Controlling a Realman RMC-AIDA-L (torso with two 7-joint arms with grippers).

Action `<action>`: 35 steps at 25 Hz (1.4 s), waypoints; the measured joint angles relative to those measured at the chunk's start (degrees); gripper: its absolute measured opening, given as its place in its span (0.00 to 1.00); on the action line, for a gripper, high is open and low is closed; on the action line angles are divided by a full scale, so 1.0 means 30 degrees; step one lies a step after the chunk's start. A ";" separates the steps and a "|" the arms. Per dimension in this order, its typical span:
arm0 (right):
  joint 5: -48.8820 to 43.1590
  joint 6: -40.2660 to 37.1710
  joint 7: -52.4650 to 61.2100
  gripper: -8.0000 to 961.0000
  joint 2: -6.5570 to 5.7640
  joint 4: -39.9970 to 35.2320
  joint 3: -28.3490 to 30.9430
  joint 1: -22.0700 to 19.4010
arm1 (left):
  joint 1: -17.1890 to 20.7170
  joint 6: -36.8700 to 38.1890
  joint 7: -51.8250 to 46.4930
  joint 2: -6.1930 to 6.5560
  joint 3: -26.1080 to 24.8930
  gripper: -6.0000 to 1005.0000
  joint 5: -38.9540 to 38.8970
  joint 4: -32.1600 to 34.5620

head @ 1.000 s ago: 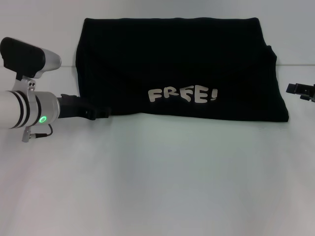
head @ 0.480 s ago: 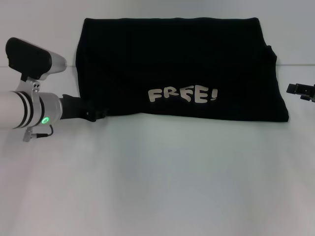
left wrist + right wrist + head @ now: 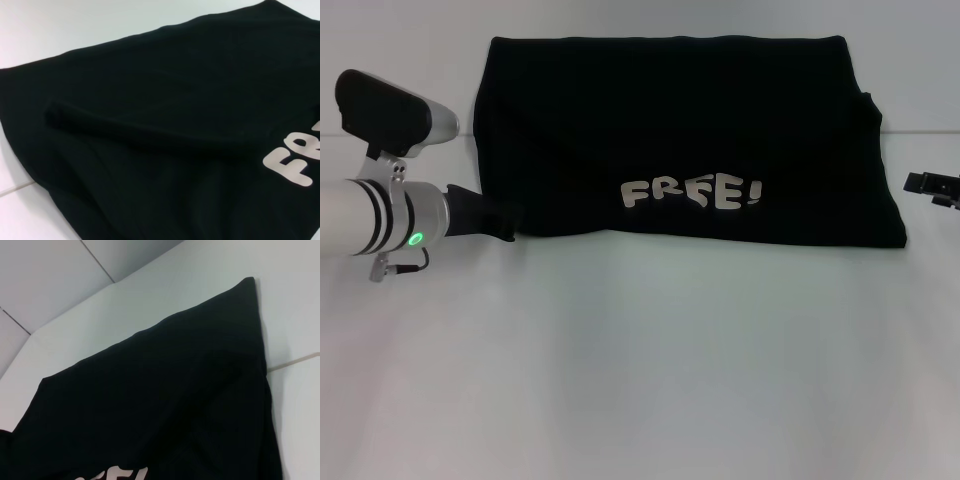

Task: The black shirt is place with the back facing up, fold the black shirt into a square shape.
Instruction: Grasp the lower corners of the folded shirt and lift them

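While my left gripper [image 3: 500, 226] is still at the near-left corner of the black shirt [image 3: 670, 120], it now reaches less far along the hem than it did a second ago, when its tip lay farther in under that near edge. I cannot tell whether it is spread or pressed together; it is a dark shape against dark cloth in the head view, and my own wrist view shows none of it. I judge that it is not carrying any fabric, since the shirt has not shifted at all across the second.

The shirt lies flat toward the far side of the white desk [image 3: 640, 370], already folded into a wide rectangle with the cream "FREE!" lettering [image 3: 692, 193] showing near its front edge. From my left wrist a soft ridge [image 3: 150, 132] runs across the cloth where a layer is tucked.

My right gripper [image 3: 932, 186] sits parked at the right edge of the view, apart from the shirt's right side; whether it is spread or closed I cannot tell.

The shape is wider than deep, so I judge one more fold across its width is needed to make a square.
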 joint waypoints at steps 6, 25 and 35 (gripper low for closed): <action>0.0001 0.0058 0.0000 0.65 0.0001 0.0000 0.0000 -0.0006 | -0.0142 -0.0411 0.0001 0.0060 0.0006 0.03 0.0045 -0.0086; -0.1284 0.1880 0.1502 0.65 0.0362 0.0035 -0.2990 0.0425 | -0.0453 -0.1954 -0.0096 0.0125 -0.0011 0.05 0.0030 0.0056; -0.1269 0.2005 0.1476 0.65 0.0183 0.0022 -0.2945 0.0435 | 0.0352 0.1833 -0.3785 0.0539 -0.0224 0.07 0.0068 0.2289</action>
